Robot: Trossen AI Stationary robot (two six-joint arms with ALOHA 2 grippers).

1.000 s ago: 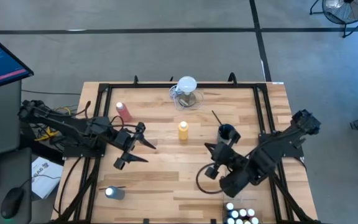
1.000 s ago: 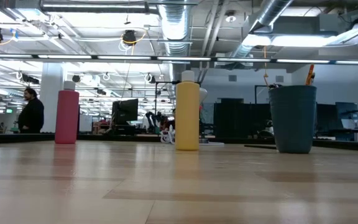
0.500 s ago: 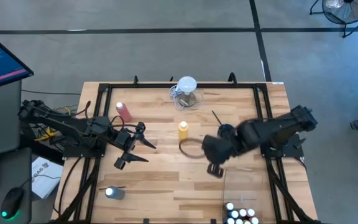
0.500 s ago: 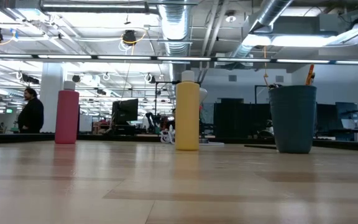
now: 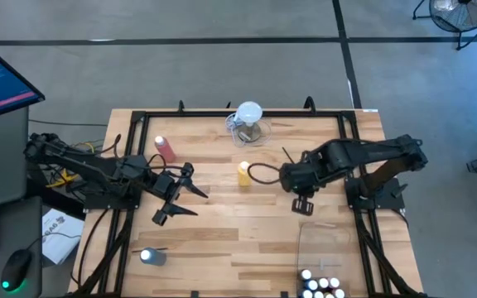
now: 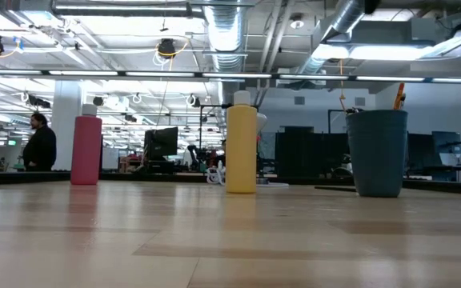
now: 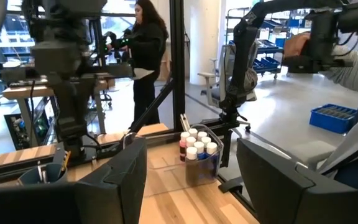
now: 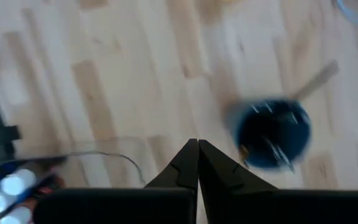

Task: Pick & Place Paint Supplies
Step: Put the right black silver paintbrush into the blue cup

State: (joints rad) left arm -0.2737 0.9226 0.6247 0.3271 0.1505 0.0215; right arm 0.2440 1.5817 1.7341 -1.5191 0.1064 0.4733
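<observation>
A yellow squeeze bottle (image 5: 244,172) (image 6: 241,144) stands upright mid-table, and a pink-red one (image 5: 165,149) (image 6: 86,150) stands at the far left. A blue cup (image 8: 273,132) (image 6: 377,152) holds thin brushes; in the high view my right arm covers it. My right gripper (image 8: 197,150) (image 5: 298,184) is shut and points down above bare wood beside the cup, holding nothing. Another brush (image 5: 288,155) lies flat on the table. White-capped small bottles (image 5: 320,285) (image 7: 197,148) stand in a clear bin. My left gripper (image 5: 189,192) (image 7: 191,158) waits open at the left, level, above the table.
A small lamp with a white round top (image 5: 248,122) stands at the far middle. A grey bottle (image 5: 149,256) stands near the front left. A black frame (image 5: 139,116) runs around the table. People show in the room beyond.
My right gripper has swung from beside the clear bin at the near right toward the far edge, ending beside the blue cup. It has tipped from slanting to pointing almost straight down and has stayed shut. The bottles and the cup have not moved.
</observation>
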